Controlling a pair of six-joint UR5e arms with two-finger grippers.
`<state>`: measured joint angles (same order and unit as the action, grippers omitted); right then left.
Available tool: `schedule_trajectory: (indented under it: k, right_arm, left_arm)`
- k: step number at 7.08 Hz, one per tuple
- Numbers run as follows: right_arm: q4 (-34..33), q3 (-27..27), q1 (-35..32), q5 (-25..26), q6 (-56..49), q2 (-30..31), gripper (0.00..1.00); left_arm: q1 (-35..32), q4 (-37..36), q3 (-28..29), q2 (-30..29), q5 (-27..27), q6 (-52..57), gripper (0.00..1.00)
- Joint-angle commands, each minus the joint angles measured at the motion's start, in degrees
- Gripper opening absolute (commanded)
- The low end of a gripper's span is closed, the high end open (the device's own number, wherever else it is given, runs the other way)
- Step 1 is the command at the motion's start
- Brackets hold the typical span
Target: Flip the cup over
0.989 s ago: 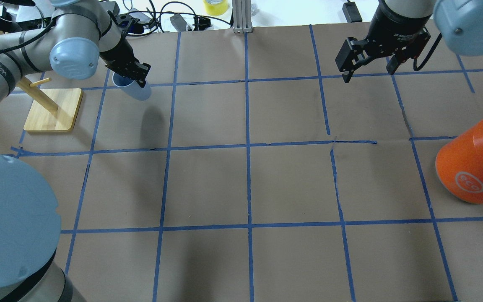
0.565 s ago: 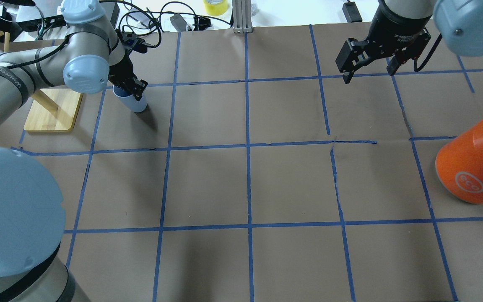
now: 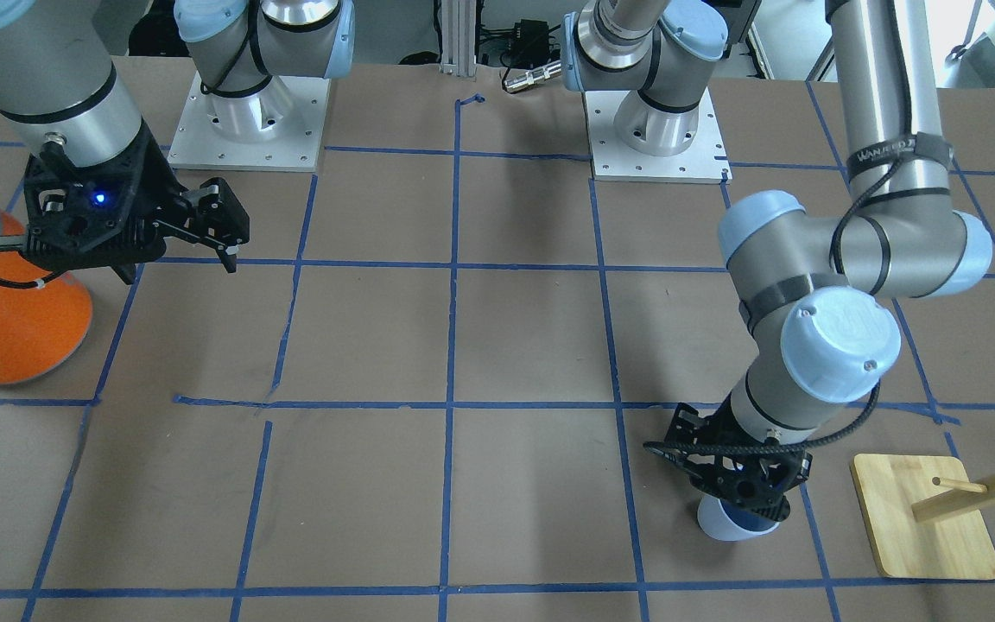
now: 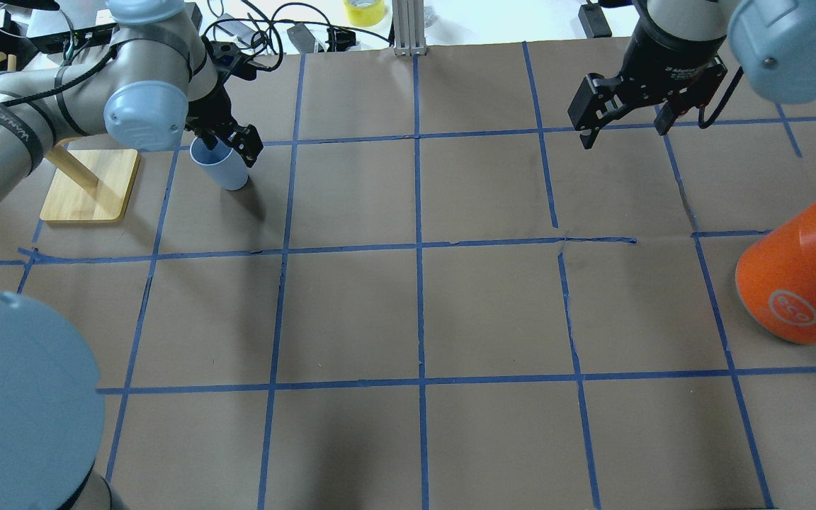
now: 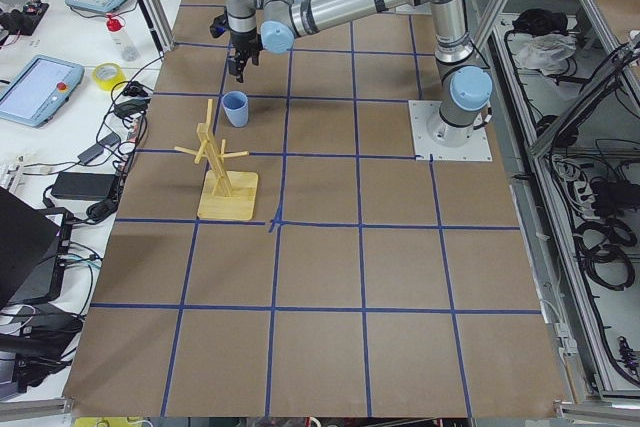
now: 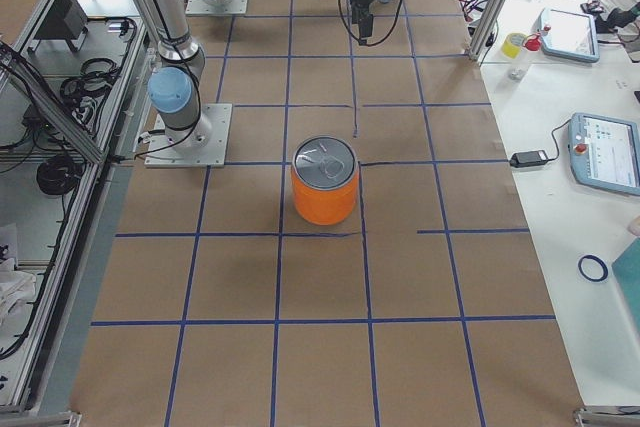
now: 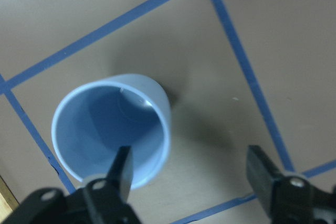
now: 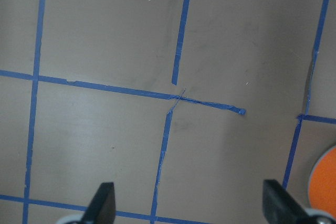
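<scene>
The cup (image 4: 222,168) is a small pale bluish-white tumbler. It stands upright, mouth up, on the brown paper at the table's far left, beside the wooden stand. It also shows in the front view (image 3: 725,523), the left side view (image 5: 235,108) and the left wrist view (image 7: 112,128). My left gripper (image 4: 225,142) hangs just above it with its jaws open and holds nothing; one finger (image 7: 123,172) hangs over the cup's rim. My right gripper (image 4: 624,131) is open and empty, high above the far right of the table.
A large orange canister (image 4: 797,280) with a silver lid stands at the right edge. A wooden peg stand on a bamboo base (image 4: 89,185) sits just left of the cup. Blue tape lines grid the paper. Cables and a yellow tape roll (image 4: 364,10) lie beyond the far edge.
The left gripper brought the tilted cup down and set it upright on the paper. It has since opened and let go. The right gripper has hardly moved.
</scene>
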<state>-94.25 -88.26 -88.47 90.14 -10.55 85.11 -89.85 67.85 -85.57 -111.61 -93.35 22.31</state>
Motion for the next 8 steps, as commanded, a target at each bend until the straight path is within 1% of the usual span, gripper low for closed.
schedule_trajectory:
  k: [1,3,4,5,7,8]
  right_arm:
    - [0.0,-0.2,0.0,0.1,0.0,0.1,1.0]
    - [0.1,-0.2,0.0,0.1,0.0,0.1,1.0]
    - [0.0,-0.2,0.0,0.1,0.0,0.1,1.0]
    - [0.1,-0.2,0.0,0.2,0.0,0.1,1.0]
    - [0.2,-0.2,0.0,0.2,0.0,0.3,1.0]
    - [0.3,-0.2,0.0,1.9,0.0,0.6,1.0]
  left_arm:
    - [-1.6,7.9,0.1,8.9,0.6,-6.6,1.0]
    - [-1.7,17.7,0.3,17.4,0.4,-13.9,1.0]
    - [-1.8,21.5,0.7,20.1,0.3,-14.9,1.0]
    - [-1.7,22.8,0.5,21.2,0.8,-19.7,1.0]
    - [-2.2,22.8,0.6,20.4,0.6,-20.6,1.0]
    - [-2.2,22.9,0.8,20.1,0.7,-21.1,1.0]
